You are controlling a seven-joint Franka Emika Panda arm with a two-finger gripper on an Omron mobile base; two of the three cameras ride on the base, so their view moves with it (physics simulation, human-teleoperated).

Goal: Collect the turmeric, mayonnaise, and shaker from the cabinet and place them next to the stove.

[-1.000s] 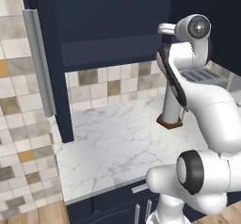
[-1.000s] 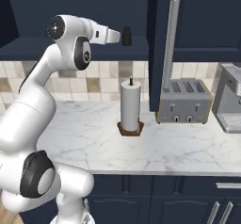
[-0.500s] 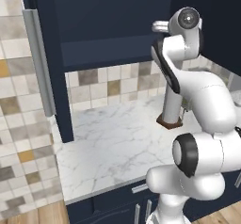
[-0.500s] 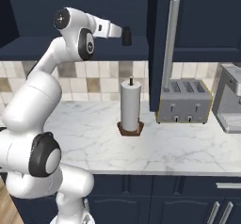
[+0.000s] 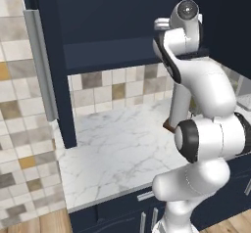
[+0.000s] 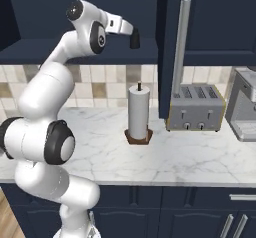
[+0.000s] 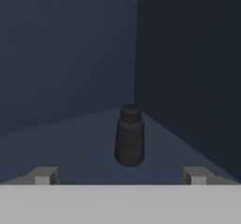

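Observation:
The shaker (image 7: pixel 129 136), small, slim and black, stands upright on the floor of the open dark navy cabinet (image 7: pixel 66 58), near its back corner. My gripper (image 7: pixel 120 176) is open and level with it, a short way in front, and both fingertips (image 7: pixel 44 175) are apart from it with nothing between them. From the right base view the gripper (image 6: pixel 134 39) is at the cabinet's (image 6: pixel 45 12) open front, beside the swung-out door with its silver handle (image 6: pixel 181 47). The cabinet door (image 5: pixel 66 80) stands open at the left. The turmeric, mayonnaise and stove are out of view.
Below the cabinet lies a white marble counter (image 6: pixel 165 157) backed by beige tiles. On it stand a paper towel roll (image 6: pixel 139 114), a silver toaster (image 6: pixel 195 114) and a coffee machine (image 6: pixel 245 107). Navy base drawers (image 6: pixel 200 207) run underneath.
The arm has risen and stretched, carrying the hand a little further toward the cabinet opening. The jaws stayed open.

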